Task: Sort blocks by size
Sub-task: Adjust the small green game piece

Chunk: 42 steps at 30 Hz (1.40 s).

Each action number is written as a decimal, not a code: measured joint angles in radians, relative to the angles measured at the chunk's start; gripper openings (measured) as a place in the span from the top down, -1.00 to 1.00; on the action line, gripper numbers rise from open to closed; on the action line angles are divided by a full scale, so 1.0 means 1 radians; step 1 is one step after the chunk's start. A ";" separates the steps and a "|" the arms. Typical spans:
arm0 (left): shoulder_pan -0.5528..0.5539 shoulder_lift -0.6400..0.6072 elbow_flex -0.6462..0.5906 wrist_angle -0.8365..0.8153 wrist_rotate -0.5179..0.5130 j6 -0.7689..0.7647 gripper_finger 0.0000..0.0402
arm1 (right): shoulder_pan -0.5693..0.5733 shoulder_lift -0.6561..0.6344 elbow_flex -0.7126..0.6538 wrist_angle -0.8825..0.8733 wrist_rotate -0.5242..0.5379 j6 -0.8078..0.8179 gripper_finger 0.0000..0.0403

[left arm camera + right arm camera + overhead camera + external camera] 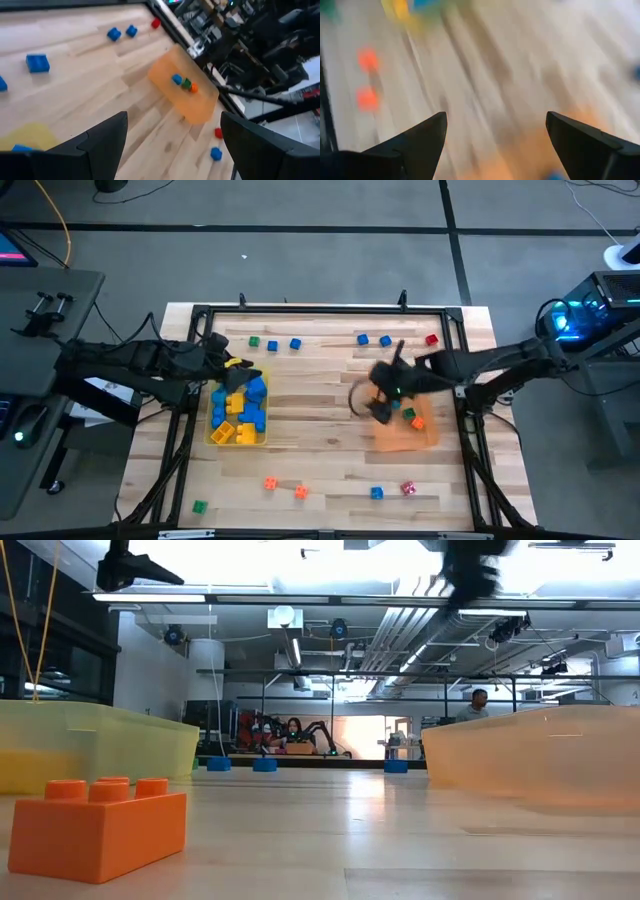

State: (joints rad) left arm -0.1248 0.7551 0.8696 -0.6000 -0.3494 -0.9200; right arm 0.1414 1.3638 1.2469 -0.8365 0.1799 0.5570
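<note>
A translucent yellow tray on the table's left holds several blue and yellow blocks. An orange tray on the right holds three tiny cubes, blue, green and orange. More blocks lie loose along the far edge and the near edge. My left gripper hangs open over the yellow tray's far end, nothing between its fingers. My right gripper, blurred, hangs open above the orange tray's far left corner, and the right wrist view shows its fingers with nothing between them.
Loose blocks at the far side: green, blue, red. Near side: orange, blue, red, green. A black frame rims the table. Bare wood lies between the trays.
</note>
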 joint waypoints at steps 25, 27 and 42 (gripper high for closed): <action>0.126 0.000 0.000 0.205 0.153 0.095 -0.52 | -0.482 1.151 1.063 0.177 -0.120 -0.062 -0.68; 0.126 0.000 0.000 0.205 0.149 0.079 -0.52 | -0.478 1.189 1.113 0.119 -0.081 -0.035 -0.68; 0.126 0.000 0.000 0.203 0.129 0.113 -0.52 | -0.452 1.206 1.043 0.130 0.094 0.027 -0.59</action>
State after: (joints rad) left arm 0.0010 0.7551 0.8696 -0.3973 -0.2207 -0.8073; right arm -0.3103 2.5702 2.2894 -0.7068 0.2741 0.5843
